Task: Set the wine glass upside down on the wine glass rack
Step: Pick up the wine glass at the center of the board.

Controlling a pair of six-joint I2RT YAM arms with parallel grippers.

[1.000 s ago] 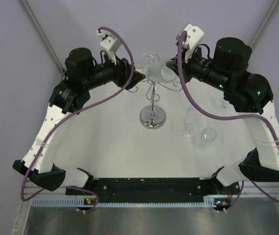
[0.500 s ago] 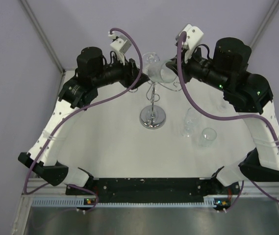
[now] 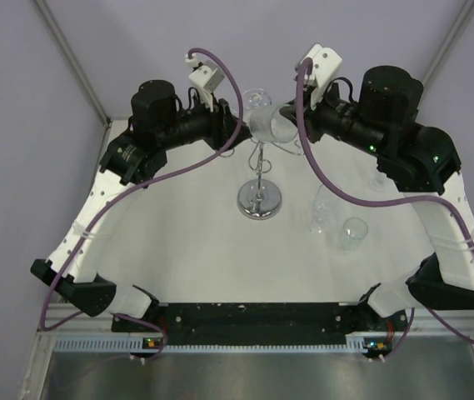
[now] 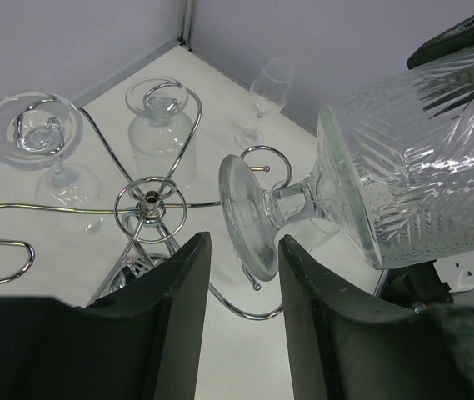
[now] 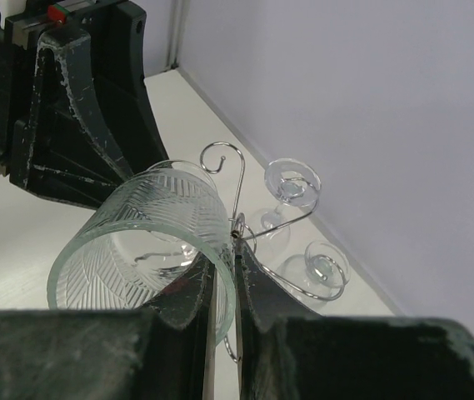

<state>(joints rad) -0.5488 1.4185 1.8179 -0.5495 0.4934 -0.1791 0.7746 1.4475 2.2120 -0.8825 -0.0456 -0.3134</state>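
wine glass (image 3: 271, 125) hangs on its side over the curled arms at the top of the wine glass rack (image 3: 259, 202), about where it was a second ago. what has changed is my left arm: it has swung in from the left, and the left gripper (image 4: 245, 242) now sits right at the foot of the glass. my right arm has barely shifted. in the left wrist view, the left fingers (image 4: 178, 317) stand part open on either side of the thick round foot, and i can't tell whether either one touches it. the right gripper (image 5: 224, 262) is pinched on the bowl's rim, one finger inside and one outside. the bowl is heavy clear glass cut with a ribbed leaf pattern, on a short stubby stem. the rack is thin shiny chrome wire, with scroll ends, a ringed hub and a mirrored round base on the white table (image 3: 178, 233). two smooth stemmed glasses (image 4: 30, 132) already hang upside down from its arms, and more clear glasses (image 3: 354, 233) stand on the table to the right.
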